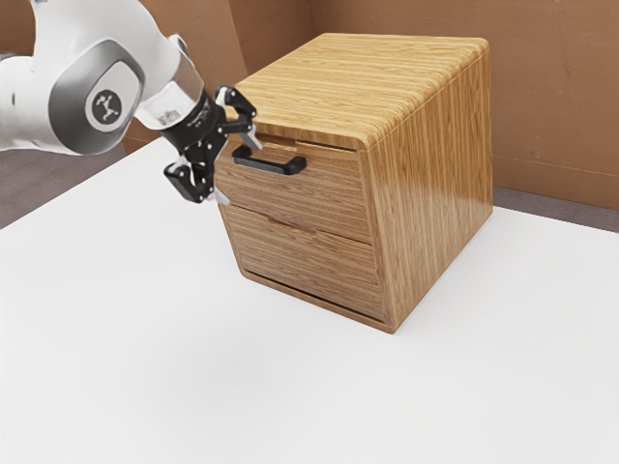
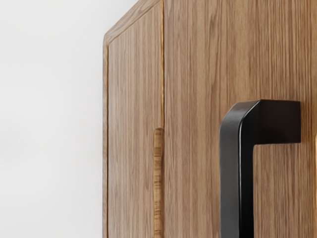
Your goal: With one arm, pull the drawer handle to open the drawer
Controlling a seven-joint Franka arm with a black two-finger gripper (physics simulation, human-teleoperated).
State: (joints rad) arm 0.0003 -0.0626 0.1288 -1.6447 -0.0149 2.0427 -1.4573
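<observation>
A wooden cabinet (image 1: pixel 387 145) with two drawers stands on the white table (image 1: pixel 193 367). The top drawer (image 1: pixel 319 198) carries a black bar handle (image 1: pixel 271 164) and its front sits flush with the lower drawer (image 1: pixel 300 256). My gripper (image 1: pixel 242 174) is open at the handle's end toward the exterior view's left. One finger is above the bar and the other below it, and neither visibly clamps it. In the wrist view the handle (image 2: pixel 237 173) appears close ahead against the top drawer front (image 2: pixel 198 74), beside the lower drawer front (image 2: pixel 133 148).
The white tabletop spreads wide in front of the cabinet and toward the exterior view's left. Brown walls (image 1: pixel 561 87) rise behind the cabinet. My white arm (image 1: pixel 87 87) comes in from the upper left.
</observation>
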